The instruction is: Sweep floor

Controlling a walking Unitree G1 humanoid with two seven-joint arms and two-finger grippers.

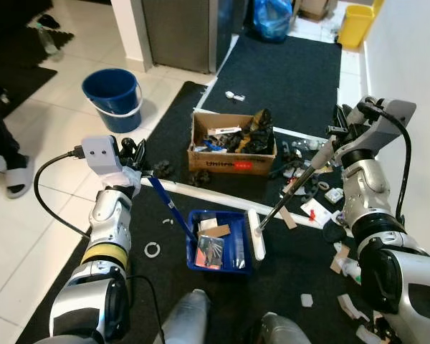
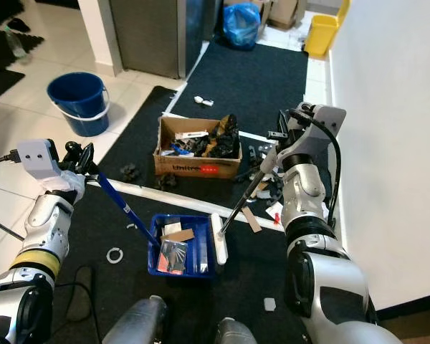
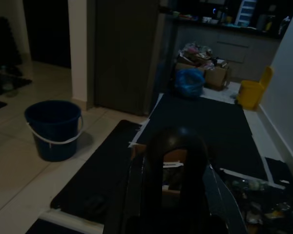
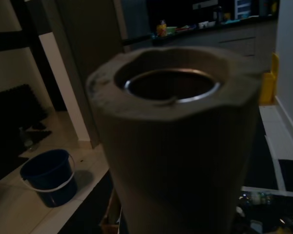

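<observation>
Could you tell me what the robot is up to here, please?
It is sweeping rubbish off the dark mat. The left gripper holds the blue dustpan by its long handle; the pan rests on the mat with scraps already inside. The right gripper holds the broom, its head beside the pan's right edge. More litter lies near the cardboard box.

A blue bucket (image 1: 113, 98) stands on the pale tiles, a yellow bin (image 1: 356, 24) and a blue bag (image 1: 271, 18) beyond the dark mat (image 1: 287, 75).

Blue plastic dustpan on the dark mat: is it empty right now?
No, the blue plastic dustpan already holds scraps of paper and cardboard and a shiny crumpled wrapper.
</observation>
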